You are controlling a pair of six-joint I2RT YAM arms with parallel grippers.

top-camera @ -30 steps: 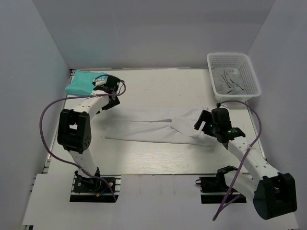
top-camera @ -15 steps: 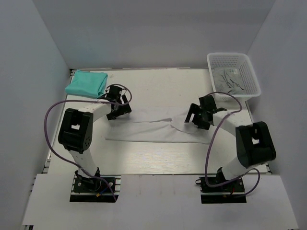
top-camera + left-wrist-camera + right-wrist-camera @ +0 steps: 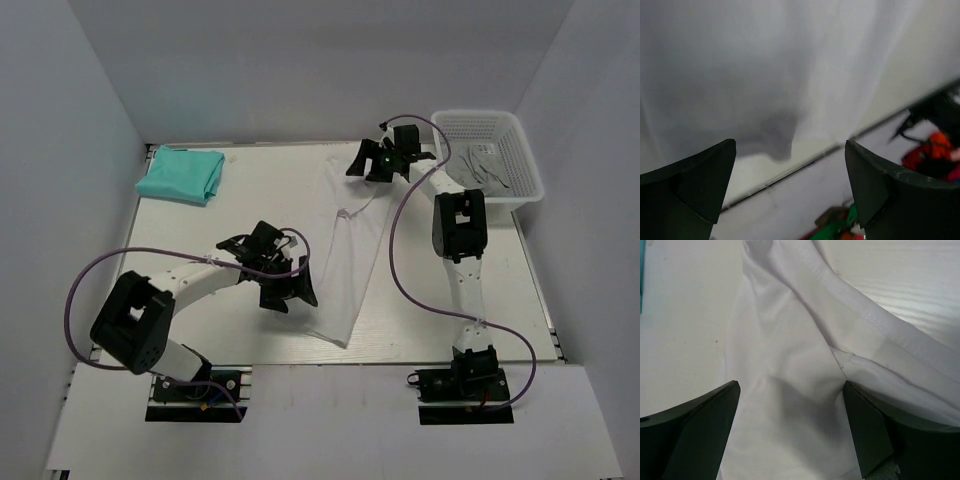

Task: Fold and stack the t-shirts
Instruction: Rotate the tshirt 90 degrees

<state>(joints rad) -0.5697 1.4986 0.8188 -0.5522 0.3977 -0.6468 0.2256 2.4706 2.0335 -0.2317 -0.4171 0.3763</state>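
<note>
White t-shirt [image 3: 350,270] between wide-open left gripper [image 3: 290,290], near edge, and wide-open right gripper [image 3: 376,160], far end; basket [image 3: 478,113] of grey cloth [image 3: 482,166] rightward.

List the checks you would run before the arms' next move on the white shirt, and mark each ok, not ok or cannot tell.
1. Left fingers apart, nothing between them: ok.
2. Right fingers apart, nothing between them: ok.
3. White shirt laid out as one long strip: ok.
4. Strip smooth: not ok, the cloth is creased and bunched below the right fingers.
5. Layers lined up at the strip's near end: cannot tell.
6. Teal shirt folded and apart from both arms: ok.
</note>
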